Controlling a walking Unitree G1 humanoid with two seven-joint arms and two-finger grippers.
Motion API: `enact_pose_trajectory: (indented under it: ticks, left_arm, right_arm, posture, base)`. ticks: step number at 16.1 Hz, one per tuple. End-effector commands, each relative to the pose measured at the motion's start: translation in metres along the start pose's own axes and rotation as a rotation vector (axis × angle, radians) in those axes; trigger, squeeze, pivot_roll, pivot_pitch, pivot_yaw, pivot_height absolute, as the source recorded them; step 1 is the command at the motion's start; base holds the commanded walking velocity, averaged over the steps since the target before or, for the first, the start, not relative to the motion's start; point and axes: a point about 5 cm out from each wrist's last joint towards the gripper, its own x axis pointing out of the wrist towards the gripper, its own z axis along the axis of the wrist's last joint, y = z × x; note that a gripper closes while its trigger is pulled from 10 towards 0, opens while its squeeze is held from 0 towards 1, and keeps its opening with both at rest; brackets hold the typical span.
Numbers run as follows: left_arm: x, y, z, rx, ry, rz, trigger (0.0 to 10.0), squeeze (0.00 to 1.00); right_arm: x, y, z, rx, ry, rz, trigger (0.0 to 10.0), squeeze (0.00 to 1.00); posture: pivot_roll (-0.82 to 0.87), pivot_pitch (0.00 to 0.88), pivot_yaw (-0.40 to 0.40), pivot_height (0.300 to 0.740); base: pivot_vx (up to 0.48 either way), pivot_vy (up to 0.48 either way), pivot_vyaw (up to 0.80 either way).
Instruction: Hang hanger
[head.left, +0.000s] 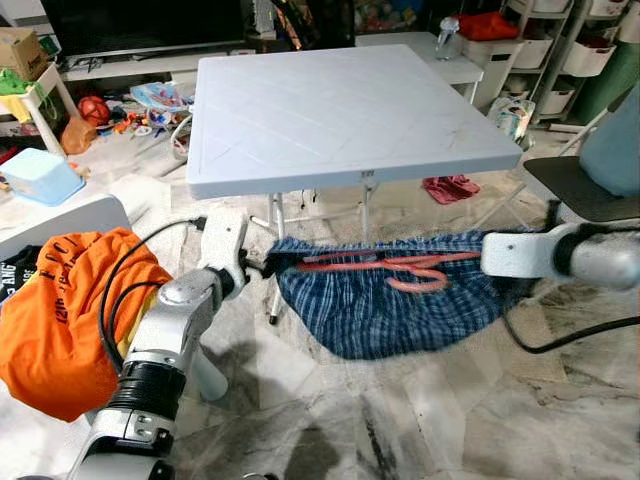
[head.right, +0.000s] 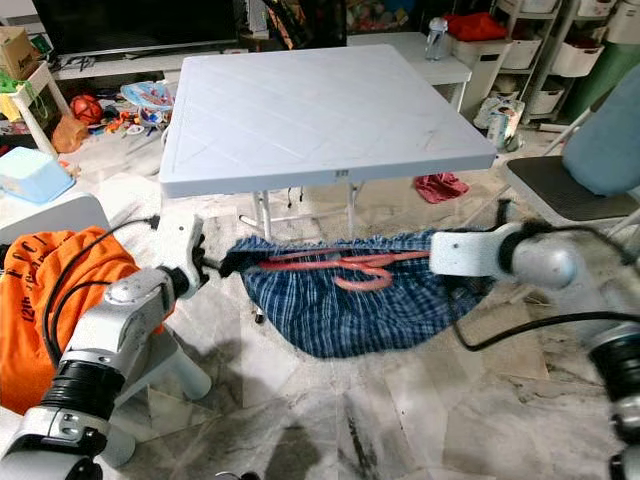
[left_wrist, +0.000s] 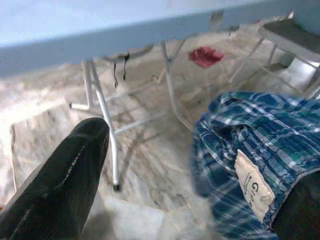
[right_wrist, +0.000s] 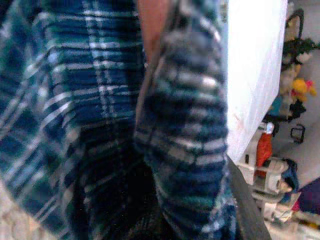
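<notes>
Left eye view: blue plaid shorts are held stretched between both claws, with a pink hanger lying inside the waistband.

The shorts are hung low in front of the white folding table, above the marble floor. The left claw is open, with one finger inside the left end of the waistband, where a beige label is seen in the left wrist view. The right claw is buried in the cloth at the right end; its grip cannot be told. An orange cloth is draped at the left.
</notes>
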Motion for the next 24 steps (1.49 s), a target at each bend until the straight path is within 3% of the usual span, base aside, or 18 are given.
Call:
enact_pose_trajectory:
  ticks: [1, 2, 4, 7, 9, 12, 16, 19, 20, 24]
  left_arm:
    - [-0.003, 0.006, 0.000, 0.018, -0.004, 0.037, 10.0, 0.00]
    - [-0.004, 0.008, -0.005, 0.013, 0.005, 0.050, 10.0, 0.00]
    - [-0.006, 0.011, -0.008, 0.006, 0.008, 0.064, 10.0, 0.00]
    - [-0.005, 0.017, -0.018, -0.021, 0.030, 0.087, 10.0, 0.00]
    - [-0.004, 0.024, -0.017, -0.027, 0.034, 0.101, 10.0, 0.00]
    - [-0.002, 0.026, -0.008, -0.035, 0.009, 0.093, 10.0, 0.00]
    - [0.001, 0.020, -0.014, -0.054, 0.032, 0.057, 10.0, 0.00]
    - [0.002, 0.017, -0.026, -0.129, 0.068, 0.044, 10.0, 0.00]
    - [0.003, 0.014, -0.033, -0.185, 0.089, 0.030, 10.0, 0.00]
    - [0.004, 0.009, -0.037, -0.223, 0.102, 0.000, 10.0, 0.00]
  right_arm:
    - [-0.006, -0.008, -0.012, 0.077, 0.040, -0.057, 10.0, 0.00]
    - [-0.013, -0.016, -0.023, 0.182, 0.070, -0.090, 10.0, 0.00]
    - [-0.025, -0.024, -0.039, 0.262, 0.106, -0.116, 10.0, 0.00]
    - [-0.051, -0.029, -0.047, 0.345, -0.008, -0.036, 10.0, 0.00]
    - [-0.070, -0.031, -0.059, 0.281, 0.016, 0.017, 10.0, 0.00]
    - [-0.074, -0.023, -0.055, 0.167, 0.009, 0.091, 10.0, 0.00]
    - [-0.067, -0.033, -0.036, 0.267, -0.197, -0.019, 10.0, 0.00]
    - [-0.071, -0.043, -0.022, 0.433, -0.386, -0.081, 10.0, 0.00]
    - [-0.077, -0.044, -0.015, 0.549, -0.510, -0.067, 10.0, 0.00]
    - [-0.082, -0.050, -0.018, 0.697, -0.612, -0.121, 10.0, 0.00]
  posture:
    - [-0.16, 0.000, 0.024, 0.740]
    - [-0.16, 0.000, 0.024, 0.740]
    - [-0.16, 0.000, 0.023, 0.740]
    - [-0.17, 0.000, 0.032, 0.740]
    - [-0.18, 0.000, 0.038, 0.740]
    - [-0.19, 0.000, 0.043, 0.740]
    - [-0.18, 0.000, 0.043, 0.740]
    - [-0.18, 0.000, 0.038, 0.740]
    - [-0.18, 0.000, 0.037, 0.740]
    - [-0.18, 0.000, 0.039, 0.740]
  base:
    - [0.000, 0.000, 0.00]
    - [0.000, 0.000, 0.00]
    - [0.000, 0.000, 0.00]
    - [0.000, 0.000, 0.00]
    - [0.000, 0.000, 0.00]
    - [0.000, 0.000, 0.00]
    - [0.000, 0.000, 0.00]
    - [0.000, 0.000, 0.00]
    - [0.000, 0.000, 0.00]
    - [0.000, 0.000, 0.00]
